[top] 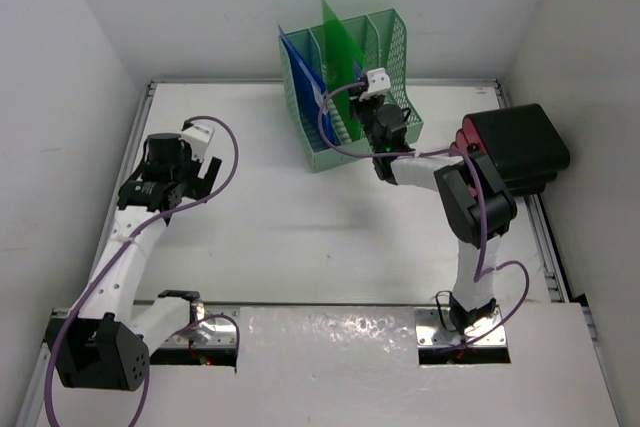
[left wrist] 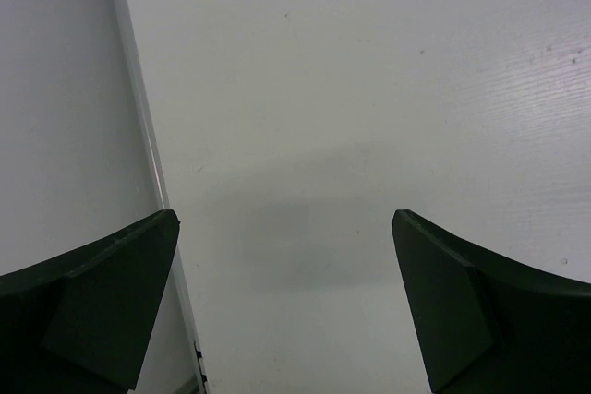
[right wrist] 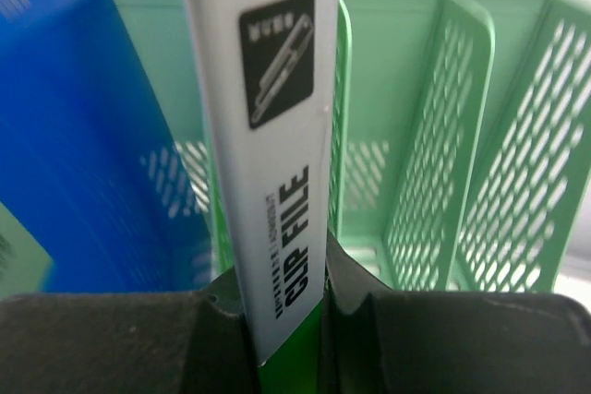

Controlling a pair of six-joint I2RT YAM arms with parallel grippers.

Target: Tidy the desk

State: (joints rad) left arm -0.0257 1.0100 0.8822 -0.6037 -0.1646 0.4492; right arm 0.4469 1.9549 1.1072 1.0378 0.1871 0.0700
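**Seat the clip file straight in the rack**

The right hand (right wrist: 286, 329) grasps the clip file (right wrist: 268, 136) upright over the green mesh rack (right wrist: 443, 136), beside a blue folder (right wrist: 83, 136). Lower it plumb, clear of the dividers, before releasing. The left hand (left wrist: 284, 219) hangs released over the table (top: 280, 237), which carries the rack at its far edge.

The desk (top: 300, 237) is a large, flat, white rectangular tabletop lying level. Silver metal rails (top: 547, 247) run along its edges.
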